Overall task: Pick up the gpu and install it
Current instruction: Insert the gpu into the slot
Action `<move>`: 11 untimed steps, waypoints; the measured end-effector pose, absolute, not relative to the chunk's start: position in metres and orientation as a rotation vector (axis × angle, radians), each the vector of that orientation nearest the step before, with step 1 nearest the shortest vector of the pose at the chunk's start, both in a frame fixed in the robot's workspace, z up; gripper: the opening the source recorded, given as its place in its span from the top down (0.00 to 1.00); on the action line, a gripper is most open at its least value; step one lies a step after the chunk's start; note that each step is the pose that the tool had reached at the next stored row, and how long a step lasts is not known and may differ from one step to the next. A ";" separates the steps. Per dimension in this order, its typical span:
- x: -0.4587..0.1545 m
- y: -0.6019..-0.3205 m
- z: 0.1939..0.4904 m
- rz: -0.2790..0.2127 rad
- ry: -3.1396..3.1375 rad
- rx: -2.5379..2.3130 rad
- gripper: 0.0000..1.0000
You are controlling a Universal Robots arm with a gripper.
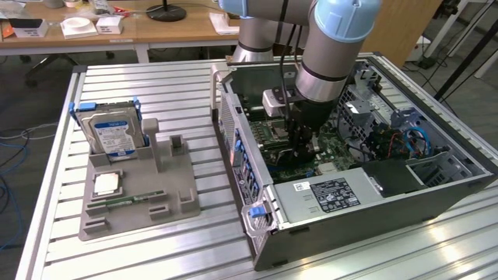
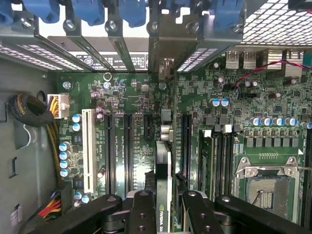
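My gripper (image 1: 302,150) reaches down inside the open computer case (image 1: 233,122), low over the green motherboard (image 1: 330,149). In the wrist view the gpu (image 2: 164,168) stands edge-on between the black fingers (image 2: 141,212), and my gripper (image 2: 165,200) is shut on it. The card's thin edge lines up along a long black expansion slot (image 2: 185,141) in the motherboard (image 2: 141,97). Its silvery bracket end (image 2: 162,58) points at the rear slot openings of the case. Whether the card is seated in a slot cannot be told.
A grey fixture (image 1: 167,175) on the slatted table holds a hard drive (image 1: 113,131), a processor chip (image 1: 107,184) and a green memory stick (image 1: 125,201). Inside the case are the power supply (image 1: 335,195), cables (image 1: 412,140), the empty processor socket (image 2: 265,187) and a cable bundle (image 2: 29,109).
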State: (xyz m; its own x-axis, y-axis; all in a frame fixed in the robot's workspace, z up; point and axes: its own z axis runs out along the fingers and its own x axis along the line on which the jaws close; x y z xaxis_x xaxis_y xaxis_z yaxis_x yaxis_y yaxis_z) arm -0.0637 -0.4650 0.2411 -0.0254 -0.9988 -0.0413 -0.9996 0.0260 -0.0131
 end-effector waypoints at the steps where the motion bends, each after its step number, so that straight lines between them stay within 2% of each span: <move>1: -0.064 -0.465 0.240 0.032 2.220 -2.164 0.73; 2: -0.064 -0.465 0.240 0.032 2.220 -2.164 0.73; 4: -0.064 -0.465 0.241 0.030 2.222 -2.166 0.62; 7: -0.064 -0.465 0.241 0.030 2.222 -2.166 0.56; 8: -0.064 -0.465 0.241 0.030 2.222 -2.166 0.49; 11: -0.064 -0.465 0.253 0.030 2.222 -2.166 0.49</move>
State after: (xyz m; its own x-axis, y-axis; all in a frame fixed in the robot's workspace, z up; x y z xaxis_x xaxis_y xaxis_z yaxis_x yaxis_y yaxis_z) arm -0.0637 -0.4650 0.2531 -0.0254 -0.9988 -0.0412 -0.9996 0.0259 -0.0131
